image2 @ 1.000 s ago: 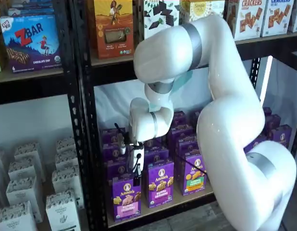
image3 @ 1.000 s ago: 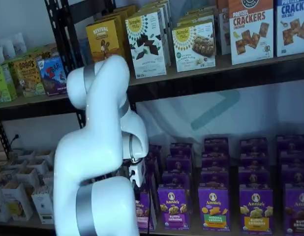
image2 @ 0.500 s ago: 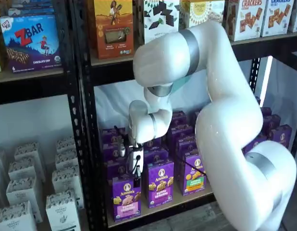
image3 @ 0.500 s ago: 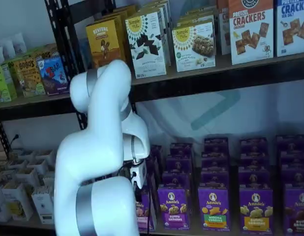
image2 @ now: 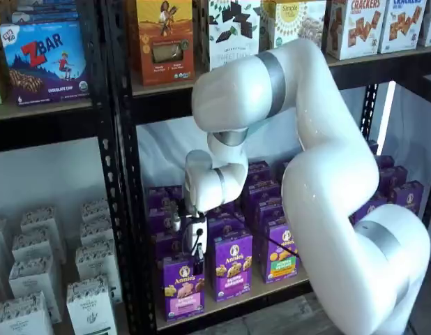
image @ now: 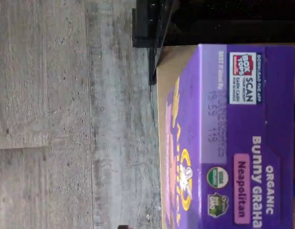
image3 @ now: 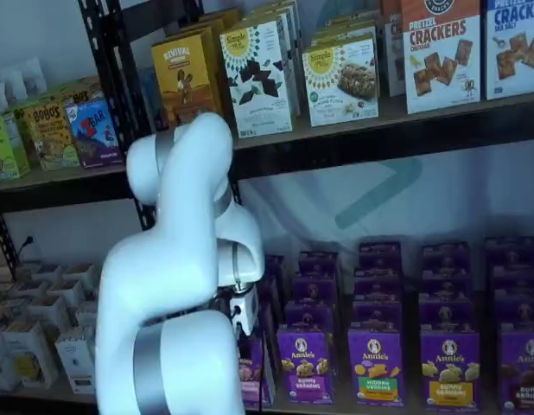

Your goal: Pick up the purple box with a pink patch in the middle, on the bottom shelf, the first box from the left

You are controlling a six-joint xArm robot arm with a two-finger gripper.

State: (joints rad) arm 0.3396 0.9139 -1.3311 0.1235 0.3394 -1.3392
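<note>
Directly under wrist camera: small upright purple cardboard box with pink patch [image: 233, 143], top face on right of view, grey floor beyond shelf edge. Same box at front left of light tan wooden bottom shelf [image2: 271, 286]. White two-finger hand [image2: 196, 259] just above box, nothing held; log says fingers wide, gap not plainly seen. Step: final approach. Next: descend, straddle box top, close.

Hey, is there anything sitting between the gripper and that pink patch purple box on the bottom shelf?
Nothing visible. In a shelf view the gripper hangs just above the purple box, which stands at the front of its row on the bottom shelf. Neighbouring boxes stand beside and behind it.
</note>
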